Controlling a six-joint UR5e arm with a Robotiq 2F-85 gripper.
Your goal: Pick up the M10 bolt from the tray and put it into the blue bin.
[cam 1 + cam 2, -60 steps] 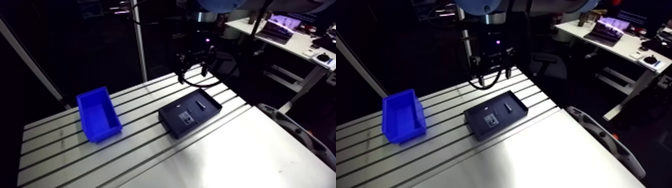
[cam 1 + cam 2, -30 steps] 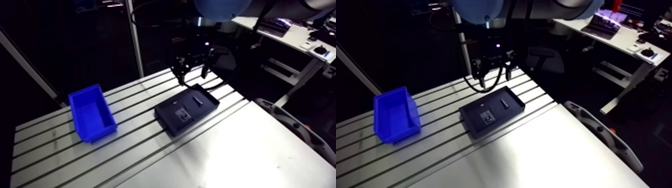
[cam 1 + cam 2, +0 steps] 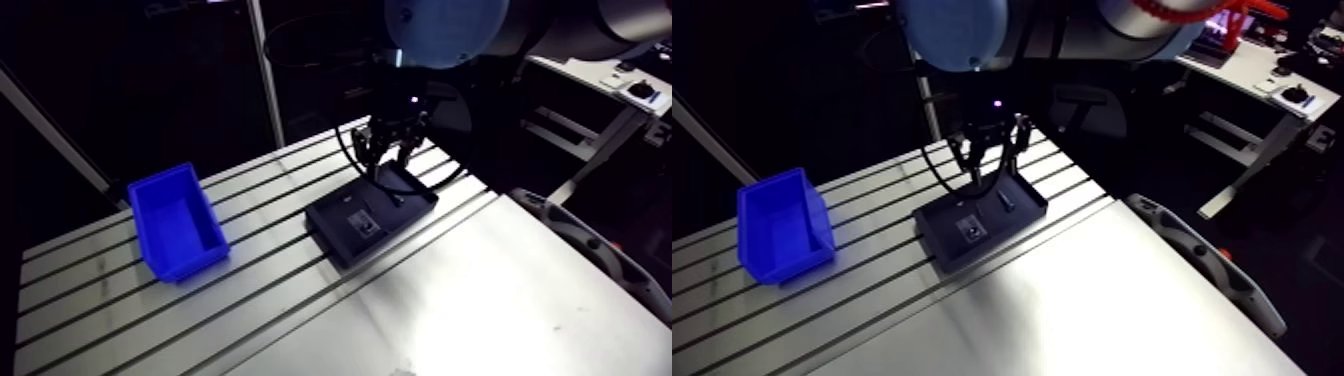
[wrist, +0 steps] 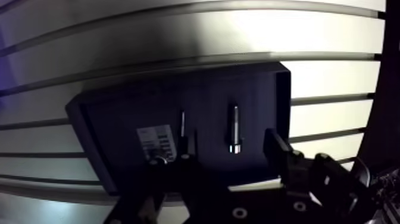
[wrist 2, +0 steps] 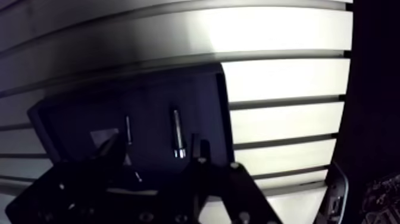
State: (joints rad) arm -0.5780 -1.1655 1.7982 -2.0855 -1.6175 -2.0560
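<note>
A black tray (image 3: 345, 222) lies on the slotted table, right of the middle. In it the M10 bolt (image 4: 235, 127) lies flat, with a thinner pin (image 4: 183, 124) and a white label (image 4: 155, 143) beside it. My gripper (image 4: 231, 149) hangs low over the tray's far end, open, its two dark fingertips (image 4: 275, 142) either side of the bolt's head and clear of it. The arm view shows the gripper (image 3: 992, 162) just above the bolt (image 3: 1006, 199). The blue bin (image 3: 175, 220) stands empty at the table's left.
The flat printed label sits in the tray's near half. Bare slotted aluminium (image 3: 250, 300) lies between tray and bin. A smooth plate (image 3: 1072, 300) covers the table's near right, with a grey curved edge guard (image 3: 1202, 260) beyond it.
The gripper has come down from above the tray's far edge to just over the bolt. The arm camera has shifted with the arm; tray, bolt and bin stay in place.
</note>
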